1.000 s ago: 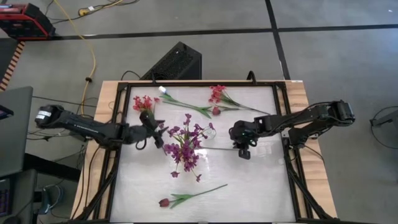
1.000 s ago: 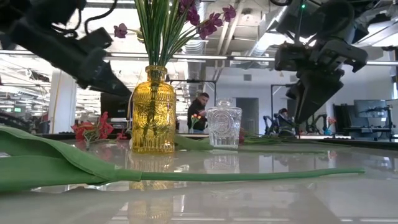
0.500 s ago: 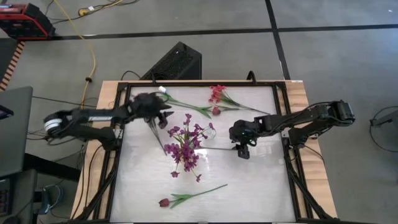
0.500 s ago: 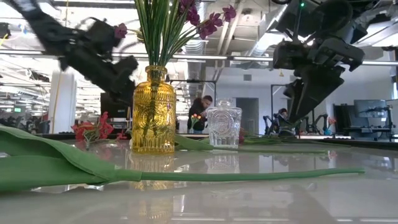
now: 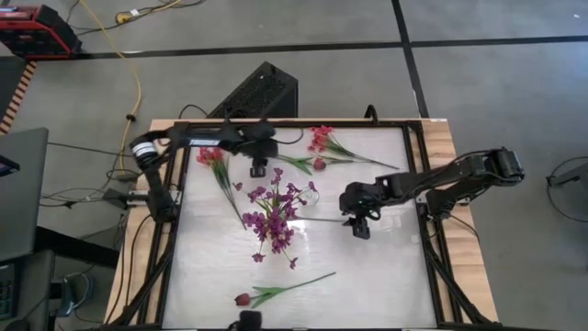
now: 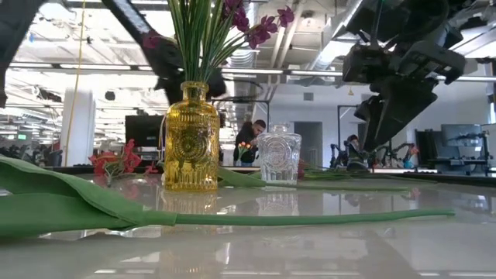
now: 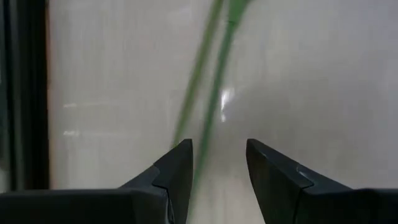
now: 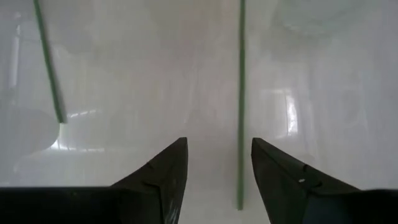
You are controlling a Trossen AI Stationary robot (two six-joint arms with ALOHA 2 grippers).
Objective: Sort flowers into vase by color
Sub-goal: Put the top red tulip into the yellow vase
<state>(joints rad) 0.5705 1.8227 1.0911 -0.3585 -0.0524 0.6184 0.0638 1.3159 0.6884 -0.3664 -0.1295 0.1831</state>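
Observation:
A yellow glass vase [image 5: 274, 219] [image 6: 190, 139] holds purple-magenta sprigs; a small clear vase [image 5: 310, 193] [image 6: 277, 155] stands beside it. A red-pink sprig [image 5: 214, 157] lies flat near the table's left edge, and another red-pink sprig [image 5: 322, 138] lies by the far edge. A dark-red bud [image 5: 318, 164] rests just in front of the far-edge sprig. A dark-red tulip [image 5: 244, 299] lies near the near edge. My left gripper [image 5: 259, 168] [image 7: 217, 146] hangs open over a leafy green stem [image 5: 289, 161]; the arm hides that stem's left end. My right gripper [image 5: 360, 226] [image 8: 217, 142] is open above a loose thin stem [image 8: 240, 93].
The table's black frame [image 5: 175, 211] runs along both sides. A black box [image 5: 259, 92] sits beyond the far edge. In the low view the tulip's stem and leaf [image 6: 232, 219] stretch across the foreground. Bare white surface [image 5: 367, 276] lies in the near right quarter.
My left arm has swung from the middle left of the table toward the far edge and then right, past the red-pink sprig, ending over the leafy stem near the far edge. The red-pink sprig's stem shows again. My right gripper has stayed where it was.

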